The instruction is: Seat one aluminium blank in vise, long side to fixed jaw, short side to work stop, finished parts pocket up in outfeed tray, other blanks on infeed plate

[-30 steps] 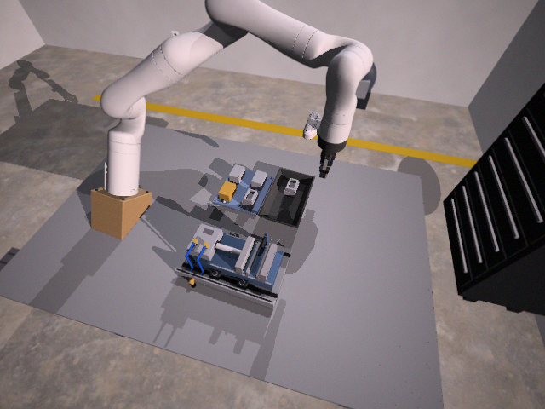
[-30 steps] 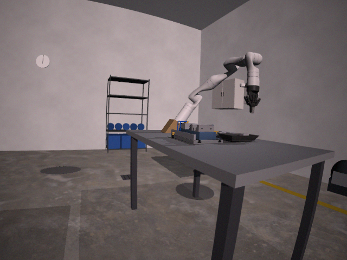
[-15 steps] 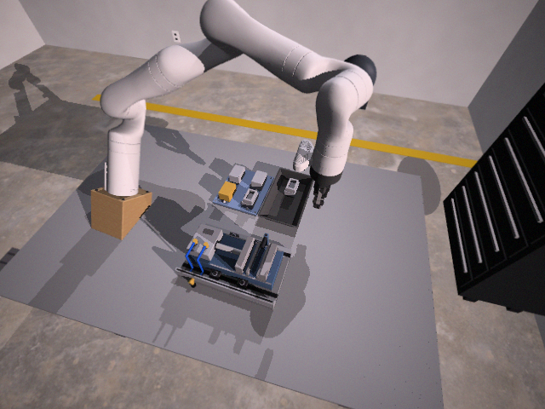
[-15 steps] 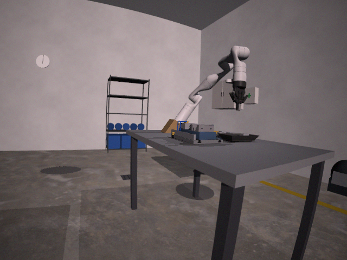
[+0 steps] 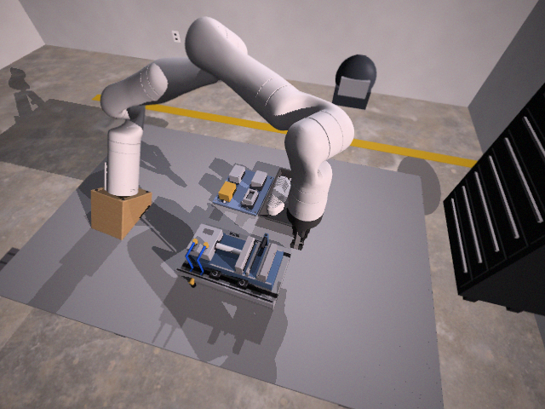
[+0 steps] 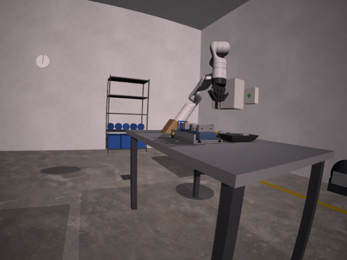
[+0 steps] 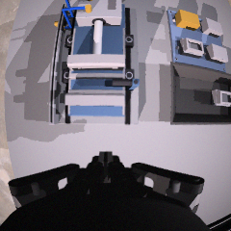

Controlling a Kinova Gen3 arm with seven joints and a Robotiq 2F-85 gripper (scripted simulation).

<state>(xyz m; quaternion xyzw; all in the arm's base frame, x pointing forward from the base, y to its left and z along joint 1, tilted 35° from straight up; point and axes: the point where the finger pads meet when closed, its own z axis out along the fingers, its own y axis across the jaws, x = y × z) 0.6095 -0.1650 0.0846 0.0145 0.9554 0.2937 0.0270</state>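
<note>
My gripper [image 5: 298, 241] is shut and empty, high above the table beside the vise [image 5: 236, 259]; it also shows in the wrist view [image 7: 106, 158] and in the exterior view [image 6: 218, 104]. In the wrist view the vise [image 7: 98, 67] has an empty opening [image 7: 93, 83] with the work stop [image 7: 117, 83] at its right end. The blue infeed plate [image 7: 197, 36] carries a brass blank [image 7: 188, 19], two aluminium blanks [image 7: 212, 25] [image 7: 218, 53] and a pocketed finished part [image 7: 191, 46]. The dark outfeed tray [image 7: 202, 93] holds another finished part [image 7: 222, 96], pocket up.
The arm's base stands on a brown block [image 5: 119, 211] at the table's left. Blue hoses [image 5: 193, 257] stick out of the vise's left end. A black drawer cabinet [image 5: 501, 211] stands off the table to the right.
</note>
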